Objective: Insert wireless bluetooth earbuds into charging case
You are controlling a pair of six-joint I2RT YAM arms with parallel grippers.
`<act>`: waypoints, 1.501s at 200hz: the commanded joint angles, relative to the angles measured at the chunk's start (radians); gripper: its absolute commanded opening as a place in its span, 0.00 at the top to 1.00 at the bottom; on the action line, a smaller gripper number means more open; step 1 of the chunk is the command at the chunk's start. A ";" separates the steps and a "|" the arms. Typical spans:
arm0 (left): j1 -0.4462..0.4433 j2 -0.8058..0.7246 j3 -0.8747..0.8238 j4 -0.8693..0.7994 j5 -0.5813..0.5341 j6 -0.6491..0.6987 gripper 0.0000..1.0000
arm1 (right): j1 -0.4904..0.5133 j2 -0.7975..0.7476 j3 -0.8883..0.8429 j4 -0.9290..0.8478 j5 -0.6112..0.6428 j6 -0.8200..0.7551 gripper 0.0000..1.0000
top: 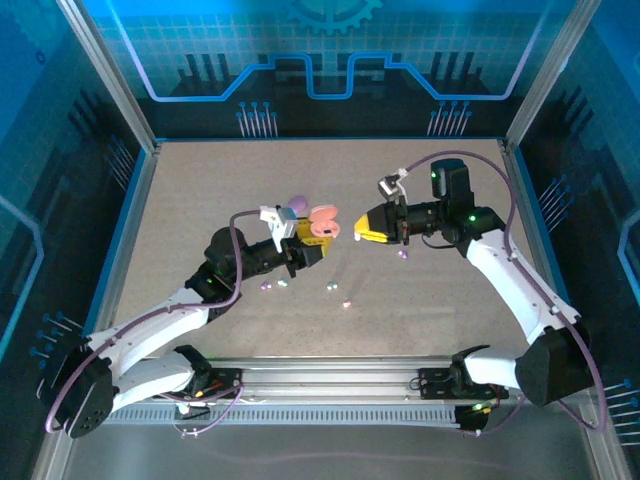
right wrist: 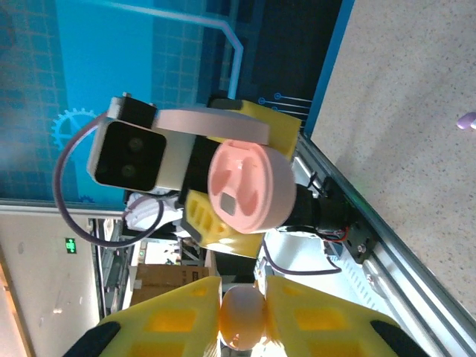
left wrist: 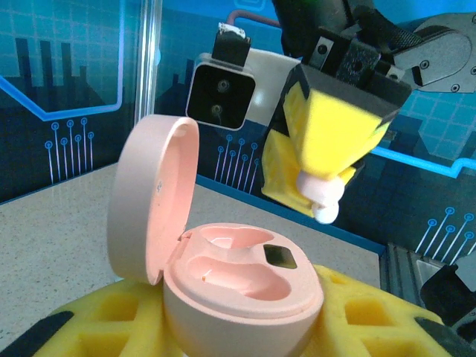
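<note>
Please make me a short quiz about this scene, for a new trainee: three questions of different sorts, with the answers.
1. True or false: the pink case is open.
2. What does the right gripper pinch? A) an earbud B) a purple case C) nothing
3. Which gripper holds the pink case?
Key: 1 true; 2 A; 3 the left gripper.

Lab cell — aluminium frame (top: 110, 75), blue circuit-print walls (top: 330, 50).
</note>
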 commanded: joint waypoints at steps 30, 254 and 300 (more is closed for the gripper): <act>-0.003 0.021 -0.010 0.070 -0.006 0.061 0.68 | 0.004 -0.048 -0.029 0.124 0.084 0.196 0.77; -0.037 0.080 0.004 0.140 -0.020 0.116 0.68 | 0.122 -0.093 -0.090 0.302 0.260 0.383 0.76; -0.047 0.089 -0.005 0.182 -0.012 0.128 0.68 | 0.186 -0.139 0.038 0.050 0.422 0.089 0.76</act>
